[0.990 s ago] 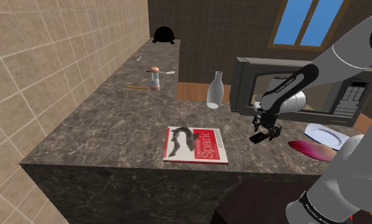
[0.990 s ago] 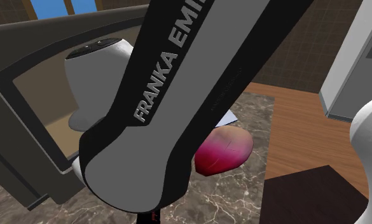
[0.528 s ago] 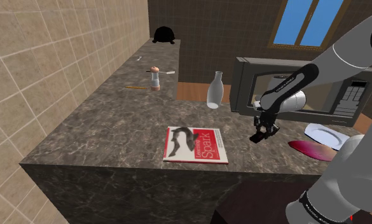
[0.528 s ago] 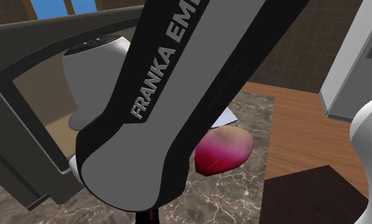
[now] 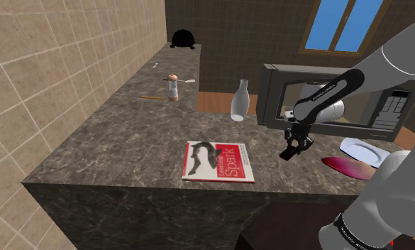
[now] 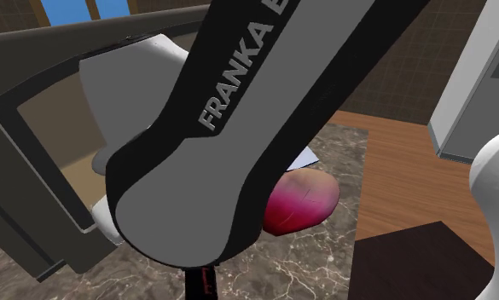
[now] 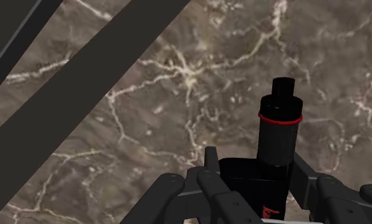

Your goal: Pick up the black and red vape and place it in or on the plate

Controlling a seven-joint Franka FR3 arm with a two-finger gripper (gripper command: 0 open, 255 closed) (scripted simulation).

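The vape (image 7: pixel 278 130) is black with a thin red ring below its tip. It stands between my fingers, and my gripper (image 7: pixel 257 178) is shut on its body. In the shoulder view the gripper (image 5: pixel 296 147) hangs just above the dark marble counter (image 5: pixel 128 142), in front of the microwave, with the vape (image 5: pixel 291 153) at its tips. A dark red plate (image 5: pixel 349 167) lies on the counter to the shoulder view's right of the gripper, and a white plate (image 5: pixel 364 150) sits behind it. In the second exterior view the red plate (image 6: pixel 303 200) shows past the arm and the vape (image 6: pixel 206 283) peeks out below it.
A grey microwave (image 5: pixel 383 106) stands behind the gripper. A red and white book (image 5: pixel 218 161) lies to the shoulder view's left of the gripper, and a pale bottle (image 5: pixel 240 100) stands beyond it. A small shaker (image 5: pixel 172 87) stands further back, with a tiled wall (image 5: pixel 50 64) alongside.
The fingers closed on the vape and the gripper has risen a little with it. In the second exterior view the arm has swung to the right.
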